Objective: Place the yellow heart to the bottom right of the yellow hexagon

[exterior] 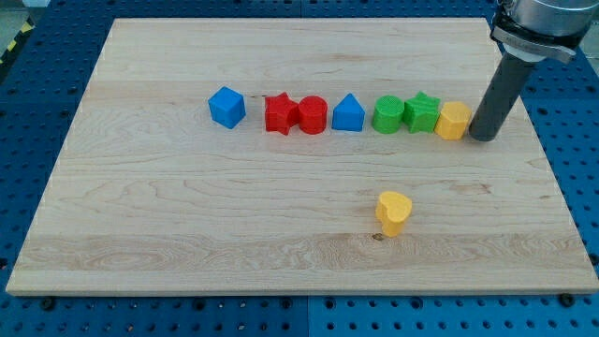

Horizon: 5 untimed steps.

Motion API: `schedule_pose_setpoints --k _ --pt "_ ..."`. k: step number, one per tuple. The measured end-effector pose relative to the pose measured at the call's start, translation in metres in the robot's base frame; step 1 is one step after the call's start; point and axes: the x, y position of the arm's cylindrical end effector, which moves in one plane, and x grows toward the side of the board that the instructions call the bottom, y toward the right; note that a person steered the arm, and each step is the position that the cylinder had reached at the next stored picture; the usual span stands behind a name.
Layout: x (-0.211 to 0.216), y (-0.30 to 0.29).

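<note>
The yellow heart (pixel 394 212) lies alone on the wooden board (pixel 168 225), low and right of centre. The yellow hexagon (pixel 454 121) sits at the right end of a row of blocks in the upper half. My tip (pixel 484 138) rests on the board just right of the yellow hexagon, close to or touching it. The heart is below and to the left of the hexagon, well apart from it and from my tip.
The row runs left from the hexagon: a green star (pixel 422 113), a green round block (pixel 387 115), a blue pointed block (pixel 348 113), a red cylinder (pixel 312 116), a red star (pixel 280 114), and a blue cube (pixel 226 107) set apart.
</note>
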Motion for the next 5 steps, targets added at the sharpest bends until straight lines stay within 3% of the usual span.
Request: schedule_pose_setpoints --k 1,3,4,5 --pt "0.032 -0.004" --pt "0.037 -0.111" --pt "0.063 -0.154" --pt "0.109 -0.156"
